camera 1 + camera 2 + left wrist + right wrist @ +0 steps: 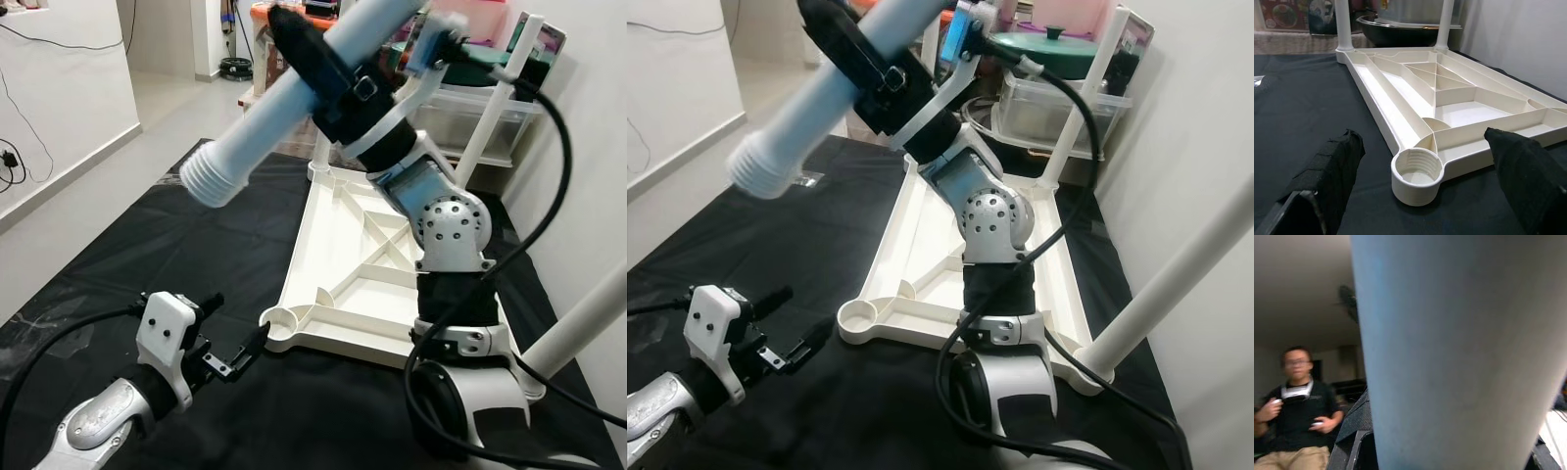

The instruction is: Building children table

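Black cloth [147, 245] spread over a table in a lived-in room, storage boxes [480, 103] against the far wall, and right in the middle of it lies the white tabletop [343, 264], flipped underside up so its ribs and corner sockets face the ceiling. That's the sensible way to have it, since the legs screw in from below. Three legs look fitted already: two at the far end, one at the near right corner [1176, 284]. The near left socket [1416, 172] sits empty, threads showing, and that appears to be the target. The right gripper [328, 73] is clamped around the last leg [284, 122], holding it high above the tabletop and tilted, threaded end [211, 181] pointing down and to the robot's left, well apart from the socket yet. Down low, the left gripper [235, 357] is holding nothing, its fingers [1332, 171] spread wide either side of that empty corner, probably poised to steady it. In the right wrist view, a person [1298, 421] sits behind the leg, holding controllers.
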